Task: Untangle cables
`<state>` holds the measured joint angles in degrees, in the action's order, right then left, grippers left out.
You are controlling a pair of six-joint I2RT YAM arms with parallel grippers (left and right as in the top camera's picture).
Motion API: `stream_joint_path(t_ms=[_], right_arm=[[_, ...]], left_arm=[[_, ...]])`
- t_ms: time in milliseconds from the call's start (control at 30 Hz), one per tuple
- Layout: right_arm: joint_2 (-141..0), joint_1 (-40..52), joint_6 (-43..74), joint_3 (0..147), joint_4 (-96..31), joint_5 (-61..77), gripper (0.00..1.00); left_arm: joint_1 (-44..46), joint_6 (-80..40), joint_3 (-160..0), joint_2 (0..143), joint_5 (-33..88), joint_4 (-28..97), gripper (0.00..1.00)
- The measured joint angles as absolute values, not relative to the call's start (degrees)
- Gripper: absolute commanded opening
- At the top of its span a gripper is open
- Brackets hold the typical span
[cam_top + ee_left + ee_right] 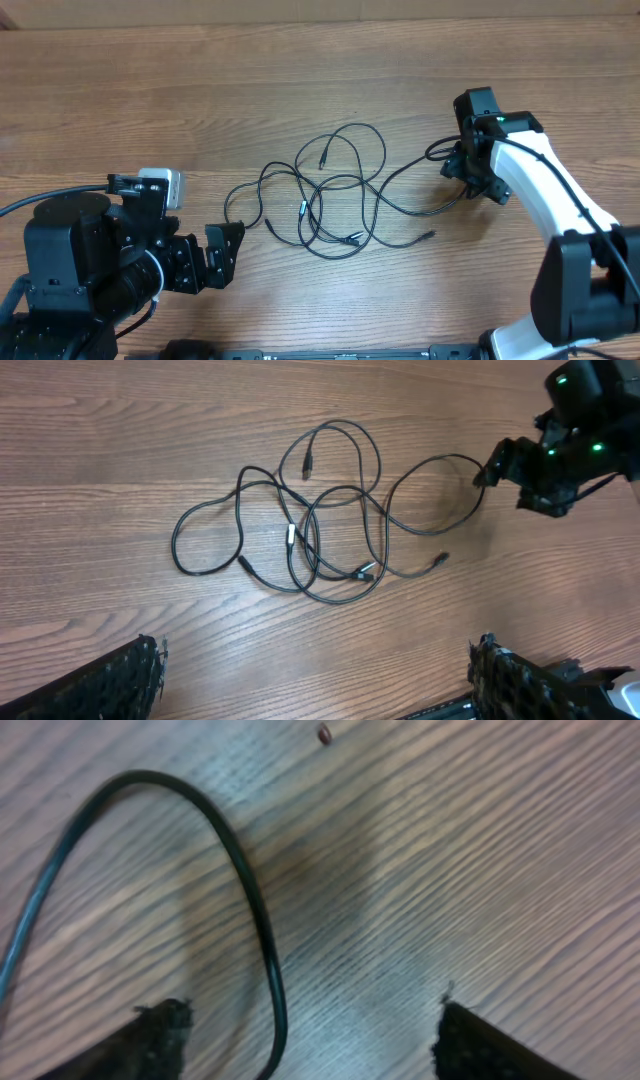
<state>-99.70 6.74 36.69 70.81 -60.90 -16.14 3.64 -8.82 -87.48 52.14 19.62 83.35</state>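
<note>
The cables (335,195) lie as one tangle of thin black loops in the middle of the wooden table, with small plug ends (429,236) sticking out. The left wrist view shows the same cables (320,540) well ahead of my left gripper (318,675), which is wide open and holds nothing. In the overhead view my left gripper (215,262) is held high at the left of the tangle. My right gripper (463,172) is above the tangle's right-hand loop. In the right wrist view one cable strand (250,890) runs below the spread jaws of my right gripper (315,1035), nearer the left finger and touching neither.
The white right arm (545,190) reaches in from the lower right corner. The black left arm base (70,260) fills the lower left corner. The right gripper (545,460) also shows at the top right of the left wrist view. A dark rail (350,352) runs along the front edge.
</note>
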Motion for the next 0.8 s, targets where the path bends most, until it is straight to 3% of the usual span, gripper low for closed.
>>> stream_joint_path(t_ms=[267,800], right_arm=[[-102.94,6.09,35.46,70.81,-59.07,-12.19,0.54],[-102.94,6.09,33.76,66.32,-55.48,-15.29,0.54]], left_arm=[[3.66,-8.82,-87.48,52.14,19.42,83.35,1.0],[3.64,-8.82,-87.48,52.14,19.42,83.2,1.0]])
